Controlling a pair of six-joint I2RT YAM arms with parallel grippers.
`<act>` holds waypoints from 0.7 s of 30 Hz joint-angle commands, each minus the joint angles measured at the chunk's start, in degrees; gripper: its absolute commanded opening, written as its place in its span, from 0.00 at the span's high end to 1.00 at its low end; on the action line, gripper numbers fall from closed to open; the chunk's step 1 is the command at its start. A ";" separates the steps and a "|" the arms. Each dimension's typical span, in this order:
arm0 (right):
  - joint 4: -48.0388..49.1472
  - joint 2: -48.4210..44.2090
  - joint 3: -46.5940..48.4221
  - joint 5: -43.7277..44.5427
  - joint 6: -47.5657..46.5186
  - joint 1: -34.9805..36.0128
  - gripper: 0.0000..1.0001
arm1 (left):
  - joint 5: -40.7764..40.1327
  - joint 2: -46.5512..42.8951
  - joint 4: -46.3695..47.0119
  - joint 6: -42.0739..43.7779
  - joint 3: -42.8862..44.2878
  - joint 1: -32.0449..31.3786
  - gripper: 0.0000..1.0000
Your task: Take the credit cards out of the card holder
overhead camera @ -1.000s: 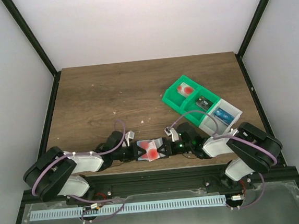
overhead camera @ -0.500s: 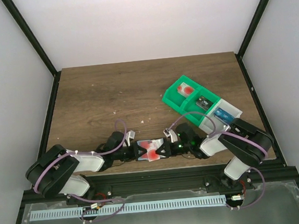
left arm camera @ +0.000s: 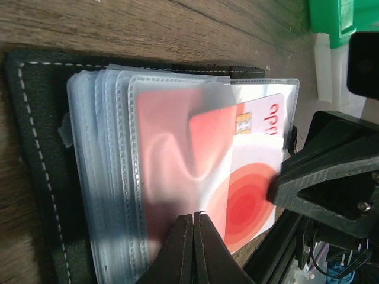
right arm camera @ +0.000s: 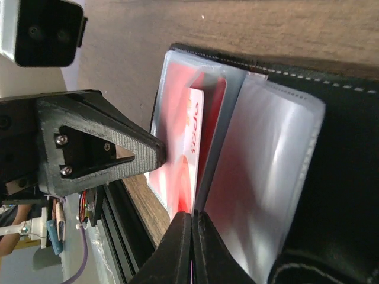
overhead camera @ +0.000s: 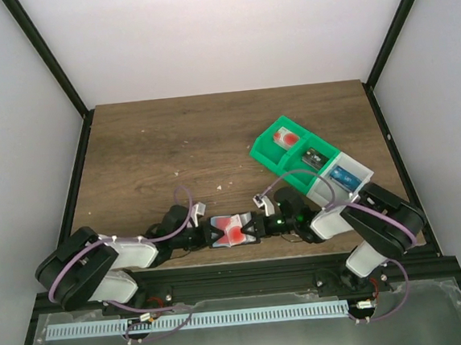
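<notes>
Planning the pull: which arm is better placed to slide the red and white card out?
Right, probably: the right gripper is shut at the protruding end of the card; the left gripper rests on the sleeve.

On my screen, the black card holder [left arm camera: 35, 177] lies open flat at the bench's [overhead camera: 172, 145] near edge. A red-and-white credit card [left arm camera: 254, 171] pokes partly out of its frosted sleeve.

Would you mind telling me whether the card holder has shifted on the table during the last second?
No. The card holder sits just where it was, equally far from the green tray and the table's near edge.
</notes>
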 commanded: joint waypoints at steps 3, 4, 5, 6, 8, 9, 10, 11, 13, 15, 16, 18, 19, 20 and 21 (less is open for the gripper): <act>-7.97 -6.88 -1.60 3.64 -2.67 -1.48 0.99 | 0.24 -1.27 -1.94 -0.60 -1.92 -0.05 0.97; -9.84 -8.86 -1.60 4.63 -2.96 -1.49 0.99 | 1.21 -1.89 -1.64 -0.44 -1.69 -0.05 0.96; -12.11 -10.46 -1.42 5.49 -3.30 -1.48 0.99 | 1.97 -2.85 -2.27 -0.34 -1.17 -0.08 0.94; -14.18 -12.01 -1.16 6.13 -3.72 -1.52 0.99 | 2.56 -3.72 -3.04 -0.13 -0.50 -0.07 0.91; -17.90 -15.59 -0.81 7.05 -4.35 -1.52 0.99 | 3.90 -6.27 -4.83 0.23 0.90 -0.02 0.80; -19.75 -17.66 -0.54 7.52 -4.80 -1.53 0.99 | 4.36 -7.80 -6.03 0.70 1.70 -0.01 0.71; -21.70 -19.85 -0.16 7.86 -5.30 -1.53 1.00 | 4.89 -9.61 -7.68 1.49 2.68 0.00 0.63; -23.98 -22.14 0.21 7.99 -5.98 -1.53 1.00 | 5.10 -11.38 -10.21 2.91 4.61 -0.07 0.53; -27.77 -26.95 0.91 7.18 -7.82 -1.51 0.99 | 3.27 -15.29 -17.71 7.17 8.16 -0.07 0.42; -31.50 -31.66 1.43 4.93 -9.64 -1.48 0.99 | 1.73 -18.77 -25.45 11.62 10.89 -0.03 0.35; -32.89 -33.55 1.59 3.46 -10.97 -1.52 0.99 | 1.65 -20.36 -28.55 12.89 11.75 0.02 0.33; -35.06 -37.10 1.80 0.64 -12.74 -1.50 0.99 | 3.60 -23.62 -30.18 14.36 12.18 0.02 0.31; -36.05 -38.17 1.90 -0.85 -13.45 -1.52 1.00 | 4.91 -24.83 -30.60 15.17 12.44 0.02 0.30; -36.64 -39.03 1.90 -2.20 -14.03 -1.50 1.00 | 6.08 -25.92 -31.29 15.91 12.77 -0.02 0.30; -36.78 -39.77 1.79 -3.61 -14.34 -1.51 1.00 | 7.01 -26.68 -32.11 16.69 13.26 -0.02 0.30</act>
